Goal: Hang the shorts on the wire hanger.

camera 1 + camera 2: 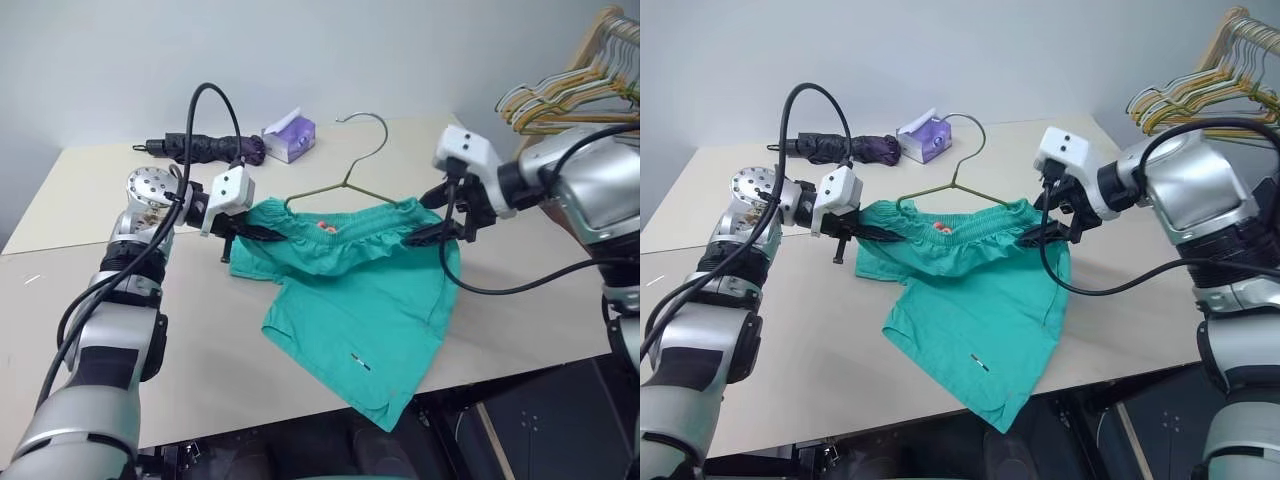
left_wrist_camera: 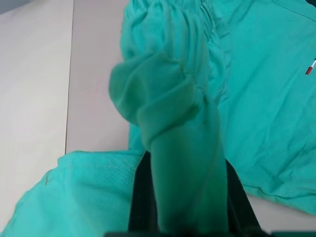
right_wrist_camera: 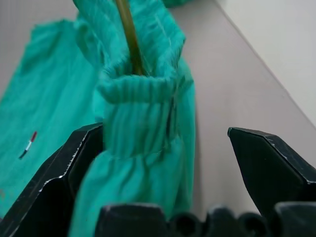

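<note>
Left jaws [image 1: 232, 236] pinch shorts [image 1: 350, 300]; right jaws [image 1: 432, 222] spread; umbrella [image 1: 205, 149] behind.

The 2 head views look forward and down over the beige tabletop [image 1: 300, 350]; both wrist views sit close against the teal-green fabric shorts [image 2: 182, 123], shared by all 4.

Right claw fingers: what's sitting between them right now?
The right wrist view shows the right claw open, with the bunched waistband end of the shorts between its fingers, against one finger. The wire hanger runs into that waistband.
</note>
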`<action>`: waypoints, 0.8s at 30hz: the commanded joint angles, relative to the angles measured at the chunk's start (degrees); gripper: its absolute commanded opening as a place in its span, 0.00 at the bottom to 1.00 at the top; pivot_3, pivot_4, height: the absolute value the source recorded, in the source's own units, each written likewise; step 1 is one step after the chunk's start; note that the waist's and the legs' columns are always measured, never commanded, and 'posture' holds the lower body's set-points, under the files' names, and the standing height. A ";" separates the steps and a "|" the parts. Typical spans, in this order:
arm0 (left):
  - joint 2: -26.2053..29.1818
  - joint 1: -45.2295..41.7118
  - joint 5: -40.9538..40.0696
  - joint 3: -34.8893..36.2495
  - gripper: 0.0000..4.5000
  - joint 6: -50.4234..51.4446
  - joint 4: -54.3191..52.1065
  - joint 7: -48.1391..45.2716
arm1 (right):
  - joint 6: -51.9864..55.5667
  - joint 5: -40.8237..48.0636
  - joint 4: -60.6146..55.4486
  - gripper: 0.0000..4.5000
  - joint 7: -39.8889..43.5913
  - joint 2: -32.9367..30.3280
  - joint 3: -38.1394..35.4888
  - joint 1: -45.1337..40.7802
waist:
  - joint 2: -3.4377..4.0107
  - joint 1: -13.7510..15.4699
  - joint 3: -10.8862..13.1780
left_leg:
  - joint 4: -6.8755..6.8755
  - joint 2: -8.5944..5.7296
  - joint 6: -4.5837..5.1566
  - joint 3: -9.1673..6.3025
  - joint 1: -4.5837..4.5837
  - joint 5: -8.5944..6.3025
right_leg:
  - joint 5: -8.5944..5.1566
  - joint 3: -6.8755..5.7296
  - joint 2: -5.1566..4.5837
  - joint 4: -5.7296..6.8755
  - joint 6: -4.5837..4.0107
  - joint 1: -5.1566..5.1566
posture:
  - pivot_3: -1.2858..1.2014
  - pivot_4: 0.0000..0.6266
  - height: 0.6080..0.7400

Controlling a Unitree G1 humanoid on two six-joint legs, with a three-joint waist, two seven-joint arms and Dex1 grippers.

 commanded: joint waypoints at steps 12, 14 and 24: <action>-0.52 0.15 -1.88 2.26 0.00 1.67 -4.81 -0.67 | -0.77 -2.49 -1.17 0.04 2.89 1.87 -3.65 -0.45 | 0.01 -0.06 0.00 | 0.01 0.00 0.00 -0.01 0.04 0.00 | 0.00 0.00 0.00 0.12 0.00 -0.01 | 0.46 0.03 1.00; -0.72 0.23 -1.86 2.16 0.00 1.72 -4.92 -1.12 | 0.01 -1.70 -2.69 0.00 3.46 1.26 -4.53 0.35 | 0.01 -0.06 0.00 | 0.01 -0.01 0.00 -0.01 0.05 0.00 | 0.00 0.00 0.00 0.12 0.00 -0.01 | 0.46 0.03 1.00; -1.87 -2.12 -1.99 2.84 0.40 2.59 -1.78 -0.37 | 5.93 2.70 -11.28 0.00 2.95 -2.90 -10.88 6.95 | 0.01 -0.06 0.00 | 0.01 -0.02 0.00 -0.01 0.04 0.00 | 0.00 0.00 -0.02 0.12 0.01 0.00 | 0.45 0.04 1.00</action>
